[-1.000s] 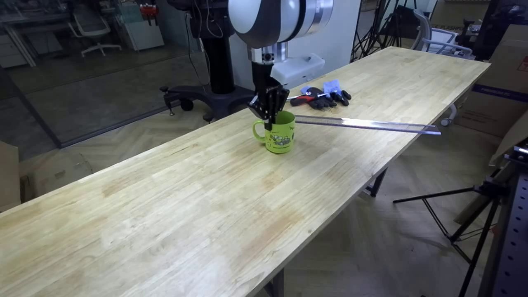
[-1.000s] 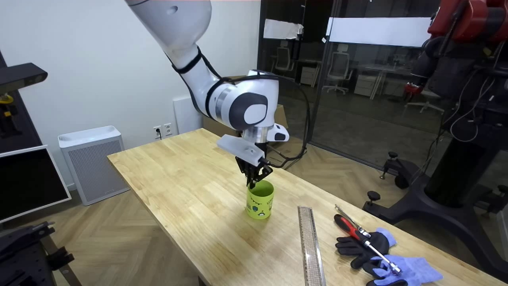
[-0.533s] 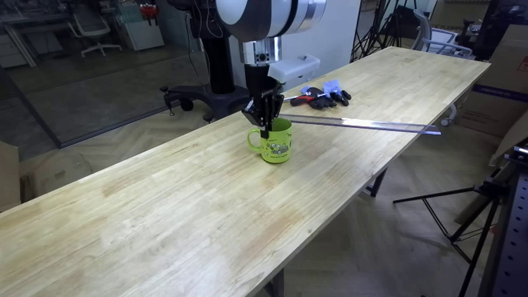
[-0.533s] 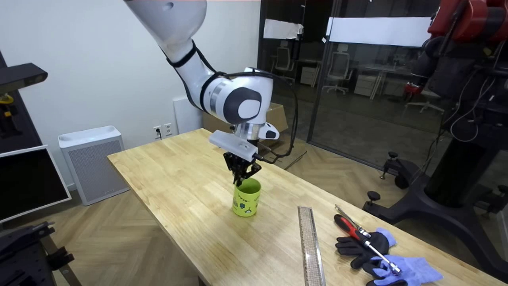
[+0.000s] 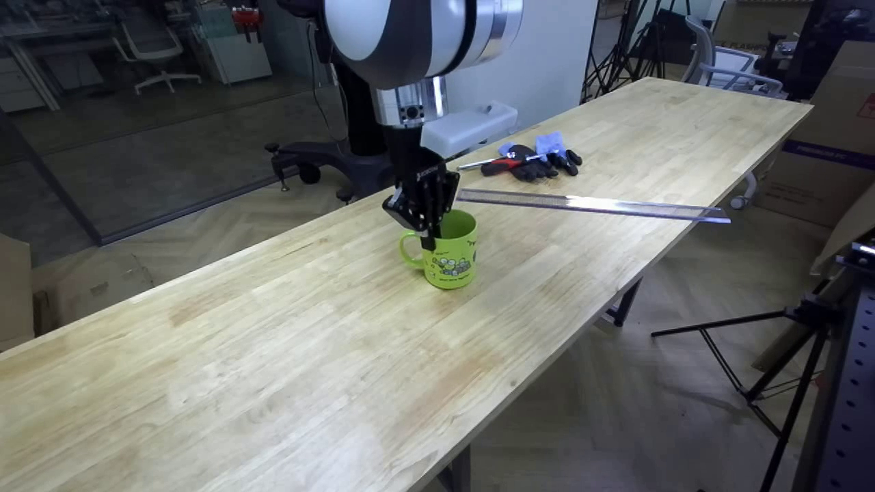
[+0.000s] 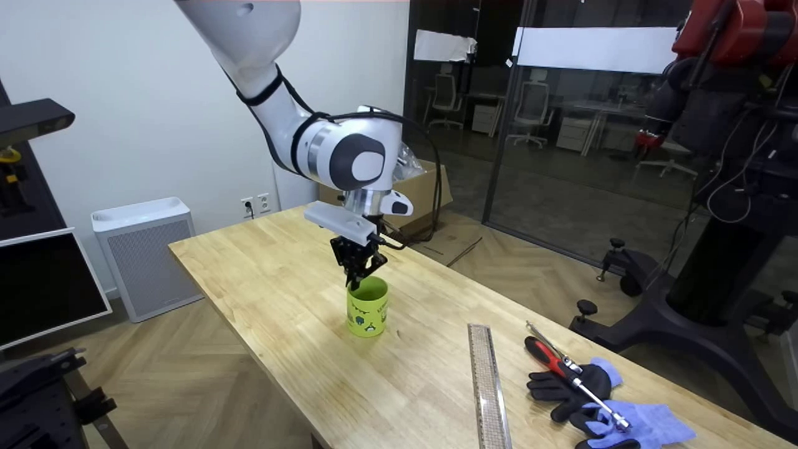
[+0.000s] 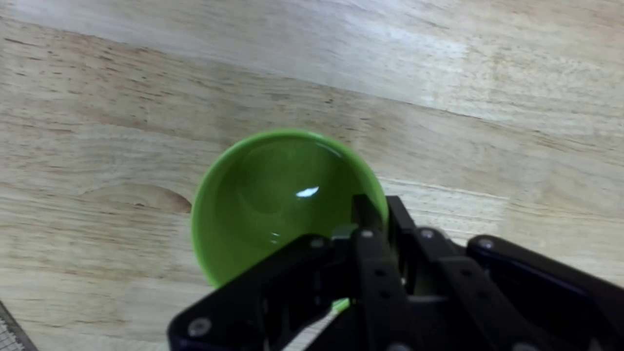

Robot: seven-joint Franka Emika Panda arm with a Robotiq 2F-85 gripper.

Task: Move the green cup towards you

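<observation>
And the hand (image 7: 379, 207) pinches the lime-green mug (image 7: 278, 209) by its rim; in the wrist view the bowl lies left of the grip, so pulling could twist it!

The hand (image 5: 432, 237) pinches the green cup (image 5: 452, 260) — handle-side, at the rim.

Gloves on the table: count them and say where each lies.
2: a mostly black glove, nearer the green cup, and a mostly blue glove, farther from it. Another could be hidden beneath.
</observation>
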